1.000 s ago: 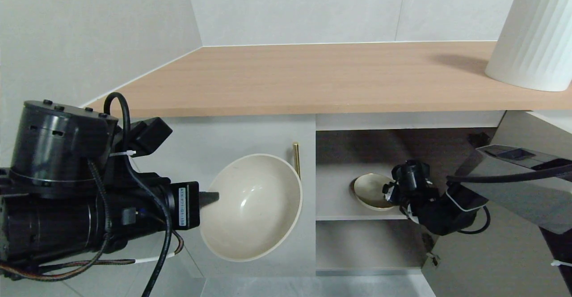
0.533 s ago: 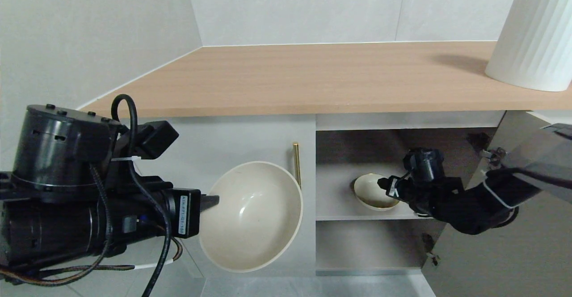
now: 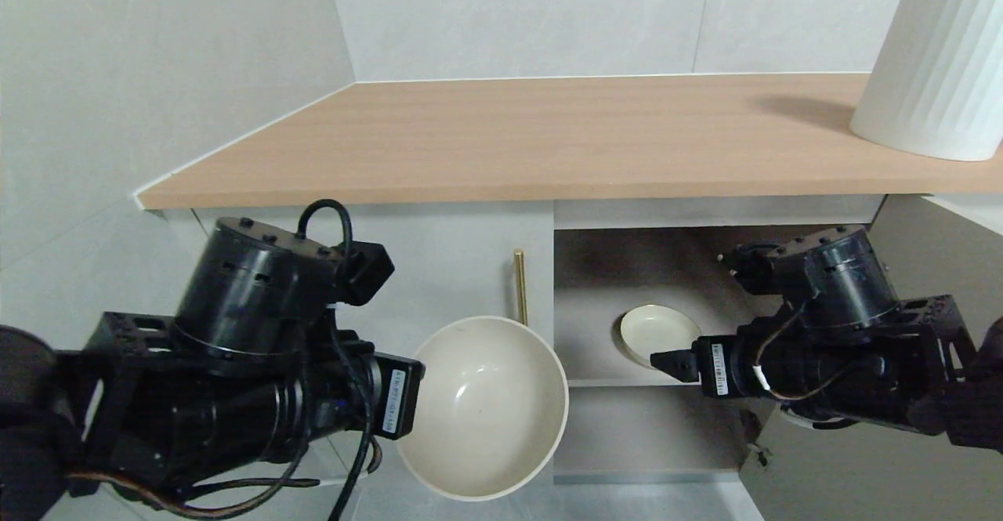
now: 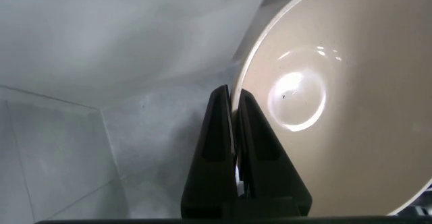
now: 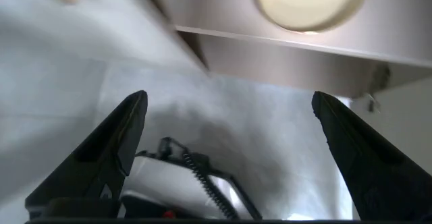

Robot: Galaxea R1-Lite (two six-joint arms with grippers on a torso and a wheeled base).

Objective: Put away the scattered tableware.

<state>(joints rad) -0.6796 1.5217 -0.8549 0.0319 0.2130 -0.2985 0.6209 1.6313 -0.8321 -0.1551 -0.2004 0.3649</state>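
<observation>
**Left gripper.** The left gripper (image 4: 233, 101) is clamped on the rim of the large cream bowl (image 3: 487, 407). In the left wrist view its two black fingers (image 4: 217, 126) pinch the rim from either side, with only the bowl wall between them. In the head view the bowl is carried clear of any surface at about 6 o'clock. It is tilted so that its hollow faces the camera. It hangs in front of the closed cabinet door (image 3: 439, 262), with the lower end of the brass handle (image 3: 519, 286) just above its rim at 12 o'clock.

**Right gripper.** The right gripper (image 5: 227, 97) is spread wide and carries nothing. Its fingers (image 5: 111, 150) stand well apart in the right wrist view. In the head view it sits at about 4 o'clock, at the mouth of the open cabinet compartment and level with the front edge of the shelf (image 3: 595, 352).

**Tableware in the cabinet.** A small cream dish (image 3: 657, 331) with a thin gold rim lies flat on that shelf. It is at 2 o'clock from the large bowl and well apart from it. The right gripper's tip is just beside the dish's near edge, at its 6 o'clock. The right wrist view shows the dish lying beyond the fingers, clear of both.

**Surroundings.** The wooden countertop (image 3: 548, 137) runs above the cabinet. A white ribbed container (image 3: 932, 59) stands on it at 2 o'clock.
</observation>
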